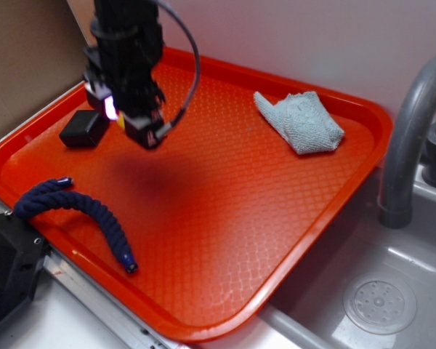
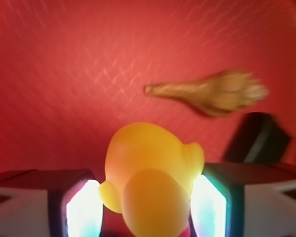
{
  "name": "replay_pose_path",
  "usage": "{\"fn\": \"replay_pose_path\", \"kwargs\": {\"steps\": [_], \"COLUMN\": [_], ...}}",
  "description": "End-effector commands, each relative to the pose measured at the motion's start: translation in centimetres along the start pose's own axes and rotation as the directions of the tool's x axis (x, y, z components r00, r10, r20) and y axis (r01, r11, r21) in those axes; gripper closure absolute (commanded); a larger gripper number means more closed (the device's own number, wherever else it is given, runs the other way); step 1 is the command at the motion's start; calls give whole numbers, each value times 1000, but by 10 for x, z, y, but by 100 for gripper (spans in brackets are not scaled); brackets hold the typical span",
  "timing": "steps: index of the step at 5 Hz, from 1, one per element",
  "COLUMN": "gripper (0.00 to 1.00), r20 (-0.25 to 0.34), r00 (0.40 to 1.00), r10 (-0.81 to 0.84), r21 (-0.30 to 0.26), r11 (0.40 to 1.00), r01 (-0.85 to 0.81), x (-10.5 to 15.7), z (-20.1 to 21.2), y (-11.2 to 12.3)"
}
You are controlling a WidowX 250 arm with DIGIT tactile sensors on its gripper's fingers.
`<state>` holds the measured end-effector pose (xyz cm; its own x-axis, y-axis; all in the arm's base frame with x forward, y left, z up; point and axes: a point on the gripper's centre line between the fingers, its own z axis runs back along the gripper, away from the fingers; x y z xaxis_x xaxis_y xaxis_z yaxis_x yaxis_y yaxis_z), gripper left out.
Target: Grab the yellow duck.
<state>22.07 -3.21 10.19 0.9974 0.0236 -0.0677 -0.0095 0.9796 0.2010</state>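
In the wrist view the yellow duck (image 2: 150,177) sits at the bottom centre of the frame, right between my fingers (image 2: 147,210). The left pad glows at its left flank and the right pad at its right, both looking pressed against the rubber. So I am closed on the duck, narrowed to about its body width. I judge the grab itself done; it is lifted clear of the orange tray (image 2: 64,64), and in the exterior view, upper left, I hang above the tray with a sliver of yellow at my tips (image 1: 120,122).

The duck's long axis runs up and down the wrist frame, across my closing line. Beak and eye are out of sight, so its facing is unclear.

Right of centre lie a tan seashell (image 2: 212,94) and a black block (image 2: 259,138).
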Motion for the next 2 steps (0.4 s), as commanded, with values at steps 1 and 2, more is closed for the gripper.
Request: {"fn": "replay_pose_path", "kwargs": {"steps": [1, 2], "gripper": [100, 100], "r20": [251, 251], "r00": [968, 966], "r10": [9, -57], "r21": [-138, -174], "r11": [990, 979], "r01": [27, 103], "x": [-33, -30], "z": [110, 113], "y": [-7, -7]}}
